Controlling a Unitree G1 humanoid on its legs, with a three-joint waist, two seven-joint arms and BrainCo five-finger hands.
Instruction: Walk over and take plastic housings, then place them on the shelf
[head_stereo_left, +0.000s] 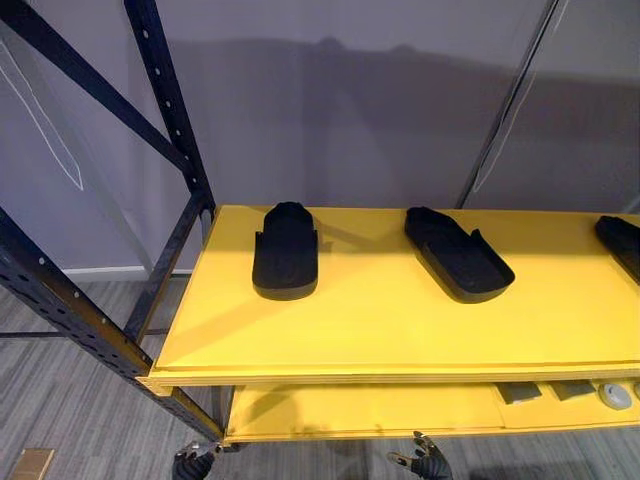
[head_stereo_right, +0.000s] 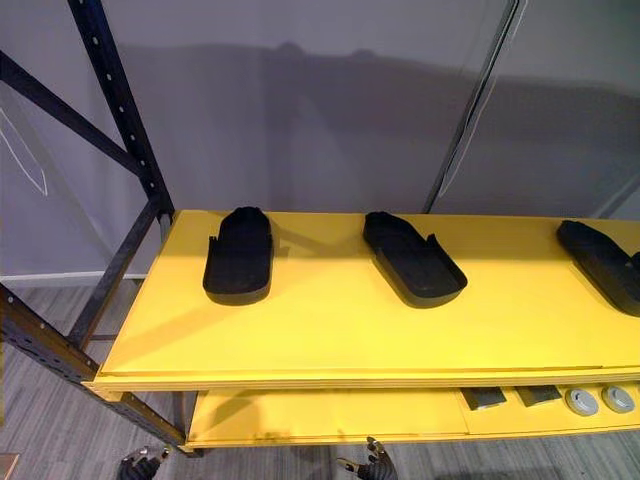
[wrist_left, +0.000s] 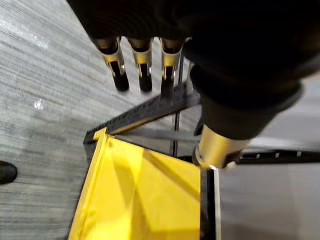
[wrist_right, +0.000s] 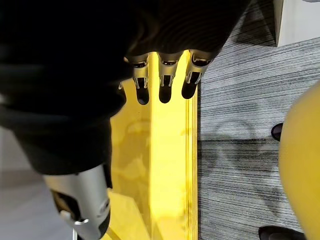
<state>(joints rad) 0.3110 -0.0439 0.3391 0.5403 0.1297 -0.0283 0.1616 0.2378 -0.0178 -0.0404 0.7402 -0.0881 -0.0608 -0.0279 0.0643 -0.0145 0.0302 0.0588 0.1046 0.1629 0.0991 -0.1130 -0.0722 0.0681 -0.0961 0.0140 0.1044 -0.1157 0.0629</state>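
Three black plastic housings lie on the top yellow shelf board (head_stereo_left: 380, 325): one on the left (head_stereo_left: 286, 250), one in the middle (head_stereo_left: 458, 253), and one at the right border (head_stereo_left: 622, 240), partly cut off. My left hand (head_stereo_left: 195, 463) and right hand (head_stereo_left: 427, 461) hang low in front of the shelf, below its front edge and far from the housings. In the wrist views the left hand's fingers (wrist_left: 142, 67) and the right hand's fingers (wrist_right: 165, 82) are straight. Both hands are open and hold nothing.
A black perforated rack upright (head_stereo_left: 170, 110) and a diagonal brace stand at the shelf's left end. The lower yellow shelf (head_stereo_left: 360, 410) carries two small dark blocks (head_stereo_left: 520, 392) and two round grey discs (head_stereo_left: 616, 396) at the right. A grey wall stands behind the shelf, and grey floor lies below.
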